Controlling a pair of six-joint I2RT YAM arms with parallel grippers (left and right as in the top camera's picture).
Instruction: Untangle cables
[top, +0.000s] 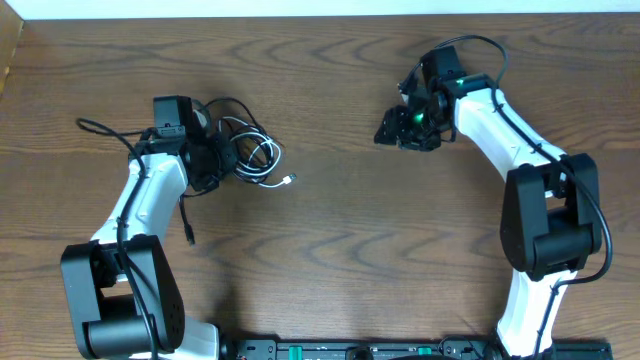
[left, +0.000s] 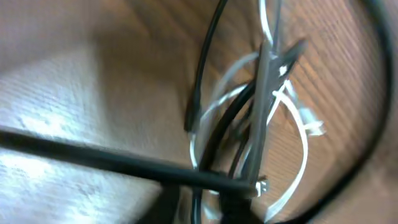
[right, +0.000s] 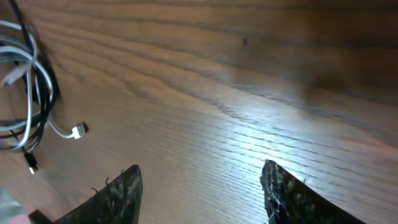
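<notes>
Left side, near the back of the tabletop (top: 330, 250): the left tool (top: 213, 163) hangs above the left edge of the bundle (top: 250, 155); probably set there because the strands lie thickest at that edge and one can be picked out of the knot. In the left wrist view the cords fill the frame and are blurred; the jaws cannot be made out among them, so I cannot tell whether this tool is gripping a strand, though it is only narrowly open.

The bundle itself rests on the wood in a loose coil; the black cable (left: 205, 62) and the white cable (left: 305, 143) cross each other several times and are not yet separated. The task looks to be at an early stage.

Just right of the bundle the white plug (top: 290, 180) lies free on the wood, trailing out on a short tail. A loose end like that looks like the sensible place to start drawing the white cord clear while the other arm pins the coil.

Middle: bare wood between bundle and right arm.

Right side: the right tool (right: 200, 171) hangs above empty tabletop, well apart from the cables; its fingers (right: 118, 196) stand wide with nothing between them. It faces the bundle, which shows at the far left of its own camera view; a reasonable waiting pose, clear of the left arm.
</notes>
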